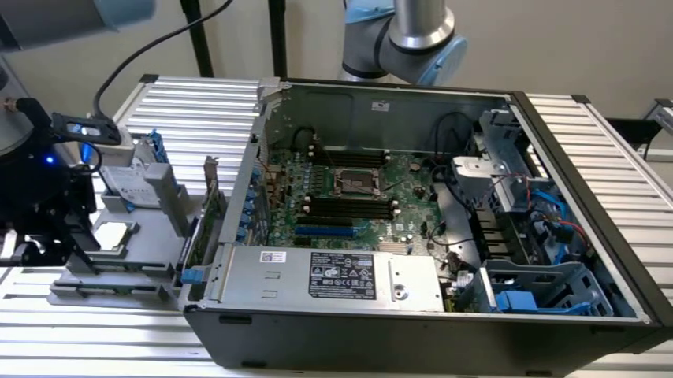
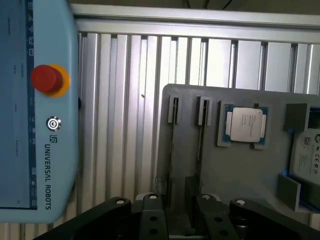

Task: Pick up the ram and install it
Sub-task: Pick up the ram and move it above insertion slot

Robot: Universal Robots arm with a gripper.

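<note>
ribbed metal table (image 2: 125, 100), matt grey plastic tray (image 2: 240, 170), shiny metal processor lid (image 2: 245, 124), smooth plastic pendant (image 2: 50, 150)

arm (image 1: 418, 35): silver tube with a pale-blue joint, upright at the back of the exterior view
wrist (image 1: 13, 118): grey, at the exterior view's left edge, aimed downward (a small blue light glows just beneath it)
gripper (image 1: 42, 224): black, hanging low, pointing straight down; wrist view shows its black linkages (image 2: 177, 222)

The gripper (image 2: 179, 202), pendant (image 2: 30, 125) and hard drive (image 2: 309, 155) run off the wrist view's edges; what the tray's (image 2: 240, 170) two narrow slots (image 2: 173, 145) hold cannot be told.
</note>
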